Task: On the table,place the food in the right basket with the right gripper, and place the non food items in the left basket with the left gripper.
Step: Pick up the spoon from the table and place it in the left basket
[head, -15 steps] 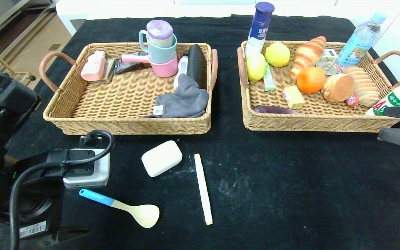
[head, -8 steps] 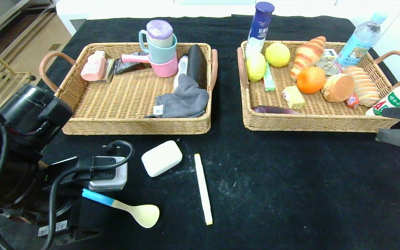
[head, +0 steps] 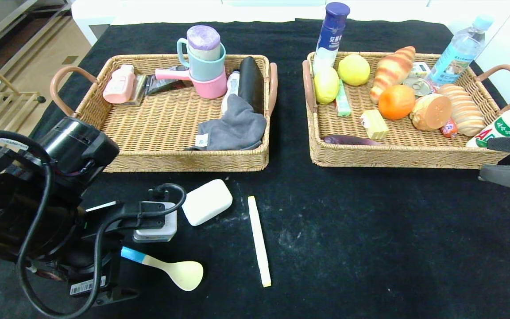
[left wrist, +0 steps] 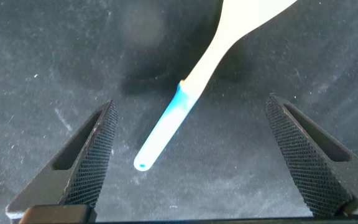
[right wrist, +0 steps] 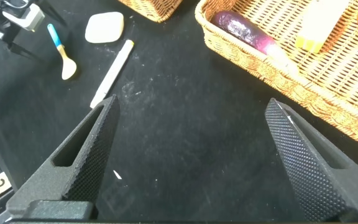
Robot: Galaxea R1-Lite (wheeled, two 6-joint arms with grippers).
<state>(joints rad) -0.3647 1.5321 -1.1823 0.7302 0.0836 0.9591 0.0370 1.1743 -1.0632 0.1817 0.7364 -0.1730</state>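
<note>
Hovering over the lower left of the head view, the left tool [left wrist: 188, 158] is standing with its two ribbed black fingers [left wrist: 95, 152] spread wide apart, gripping nothing. Between them in the left wrist view is lying the spoon [left wrist: 185, 102], a smooth plastic piece with a blue handle end and a pale cream stem, flat on the black felt-like counter [head: 370, 248]. In the head view its rounded cream bowl is pointing toward the lower centre of the frame.

Just beyond the arm's camera housing, a white soap-shaped block [head: 206, 202] with rounded corners is resting on the counter, and beside it a long, thin cream-coloured stick [head: 259, 241] is lying nearly straight up the frame.

The left basket [head: 166, 161], woven wicker with looped handles, is sitting in the upper left, holding stacked plastic cups [head: 205, 62], a pink bottle [head: 119, 84], a dark cylinder and a crumpled grey cloth [head: 233, 126]. The right basket [head: 396, 157], of the same weave, is sitting in the upper right with lemons, an orange, bread rolls and bottles.

The right tool [right wrist: 188, 162] is waiting at the right edge of the head view, near the right basket's front corner, its textured fingers likewise set wide apart and empty above the counter.
</note>
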